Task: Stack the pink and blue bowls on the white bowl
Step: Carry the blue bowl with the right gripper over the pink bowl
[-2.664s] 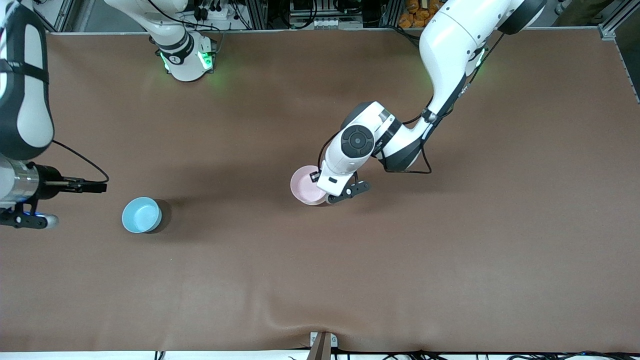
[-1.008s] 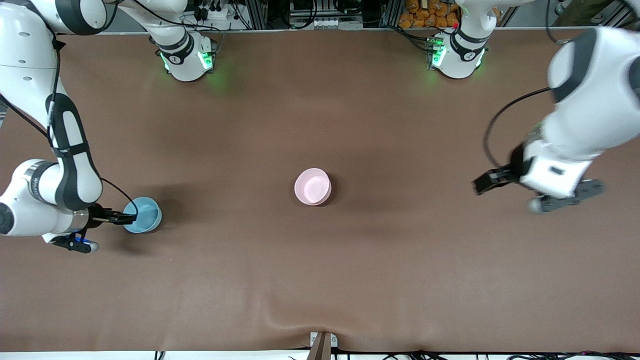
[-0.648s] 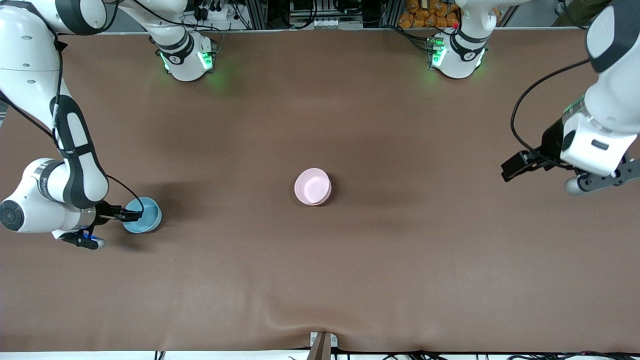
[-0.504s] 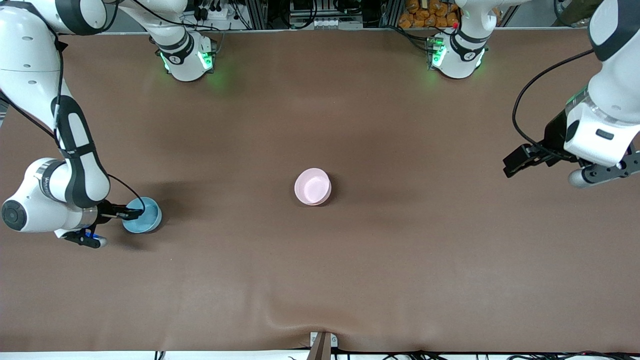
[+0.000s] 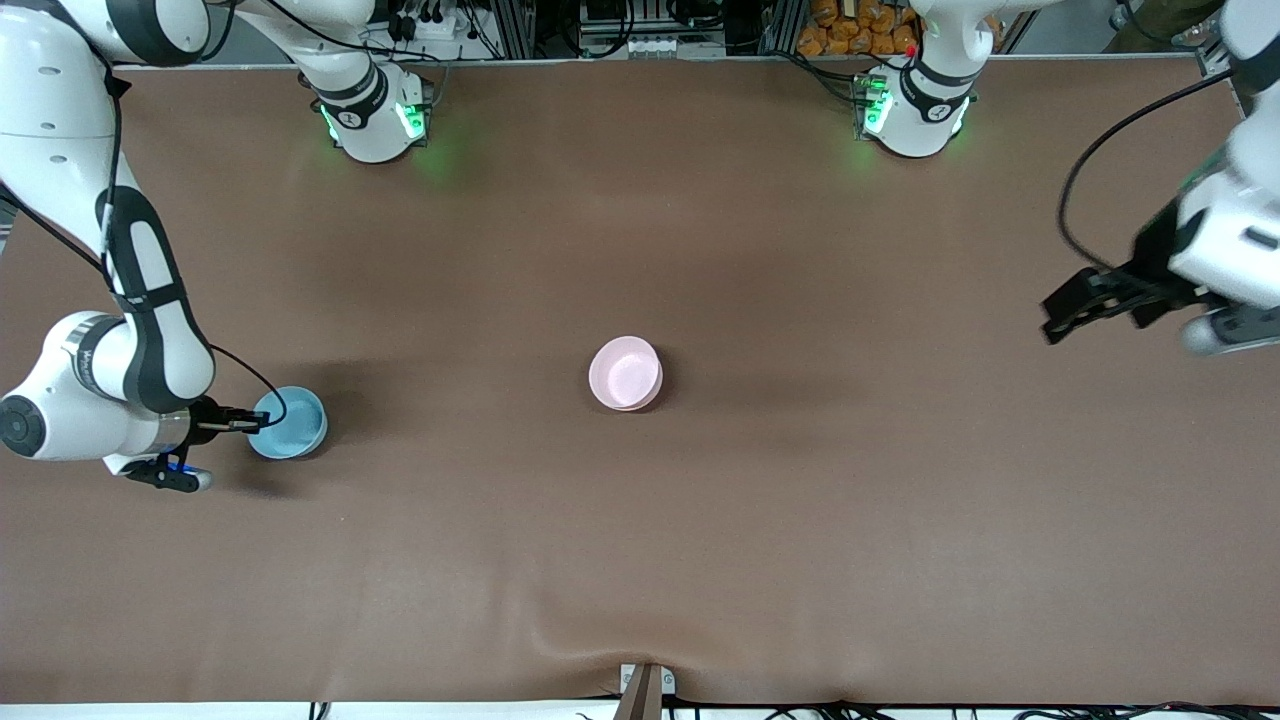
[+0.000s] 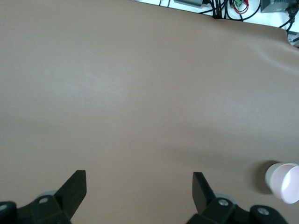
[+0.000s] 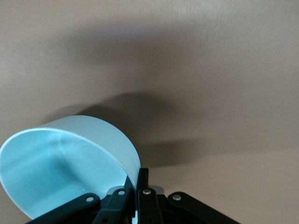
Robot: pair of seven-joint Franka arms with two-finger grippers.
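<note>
Brown mat covered the whole table (image 5: 640, 560), with both arm bases up along the edge farthest from the front camera. So the right gripper (image 5: 262, 417) had pinched down tight on the rim of the blue bowl (image 5: 290, 424) at the right arm's end of the table, one finger inside the wall and one outside, which I'd guess is the sensible way to grab a smooth round bowl you can't wrap around. Pink bowl (image 5: 625, 373) sat mid-table, and a pale edge peeking out under it made me think it was already nested on the white bowl, though I couldn't really confirm that from up there. That'd explain why blue was the one being grabbed. Left gripper (image 5: 1085, 300) hung spread wide with nothing in it, over bare mat at the left arm's end, looking like it was still moving out of the way. Front view gave the overall layout, but the right wrist view is what actually showed the fingers (image 7: 142, 186) clamped on the blue wall (image 7: 70, 163). Left wrist view showed its own splayed empty fingers (image 6: 201, 186) plus the pink bowl (image 6: 283, 182) far off.
</note>
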